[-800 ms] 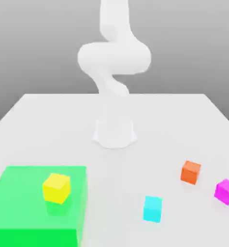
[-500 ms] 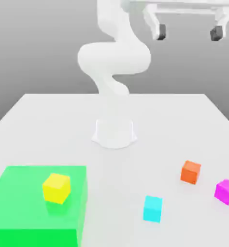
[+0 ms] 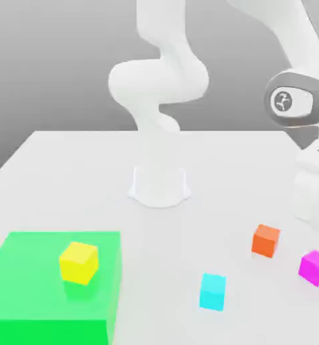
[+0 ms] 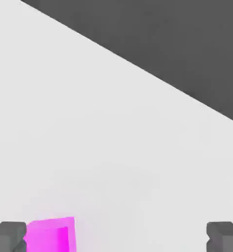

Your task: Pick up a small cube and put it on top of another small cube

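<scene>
The magenta cube (image 3: 315, 267) is small and plain, the same size as the other cubes, and sits on the white bench (image 3: 68, 168) at about four o'clock from the arm's base, close to the edge on the exterior view's right. The orange cube (image 3: 266, 240) lies near it at its ten o'clock, and the cyan cube (image 3: 213, 292) sits well apart at its eight o'clock. The yellow cube (image 3: 79, 262) rests on the green pad (image 3: 27, 290), far across at nine o'clock.

In the hand view, the gripper (image 4: 116, 236) has its jaws released and spread wide, the magenta cube (image 4: 49, 235) just beside one fingertip (image 4: 8, 236).

Half a second ago the hand hung high above the bench; it has since dropped low, just above the magenta cube. The cubes have not moved.
</scene>
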